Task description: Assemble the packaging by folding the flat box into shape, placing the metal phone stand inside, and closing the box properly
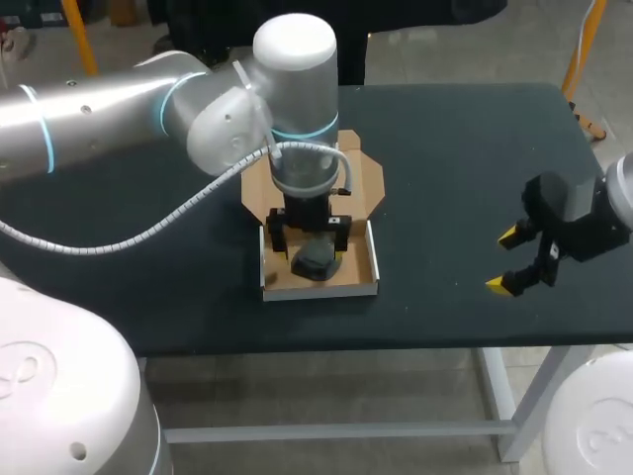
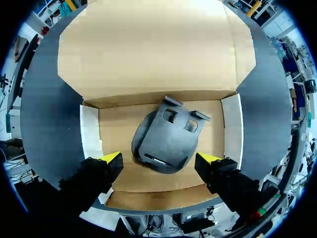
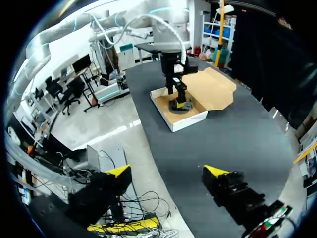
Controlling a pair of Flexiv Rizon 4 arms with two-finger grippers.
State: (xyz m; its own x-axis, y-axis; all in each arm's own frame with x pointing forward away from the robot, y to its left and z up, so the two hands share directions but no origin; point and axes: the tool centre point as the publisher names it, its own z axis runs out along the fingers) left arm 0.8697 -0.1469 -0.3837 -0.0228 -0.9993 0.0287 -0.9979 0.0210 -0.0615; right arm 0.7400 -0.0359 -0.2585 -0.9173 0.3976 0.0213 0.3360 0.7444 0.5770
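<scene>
Head view: left end effector (image 1: 310,236), spread apart, half-hides phone stand (image 1: 316,263) in box (image 1: 373,259); right end effector (image 1: 502,261) also apart.

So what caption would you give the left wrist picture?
Open left gripper hovers over the phone stand lying in the open cardboard box.

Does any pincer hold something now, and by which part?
Nothing is held. The left pincer is open over the phone stand; the right pincer is open, empty.

Head view high behind table (image 1: 465,178), left wrist close over box (image 2: 158,59), right wrist far, box shared
</scene>
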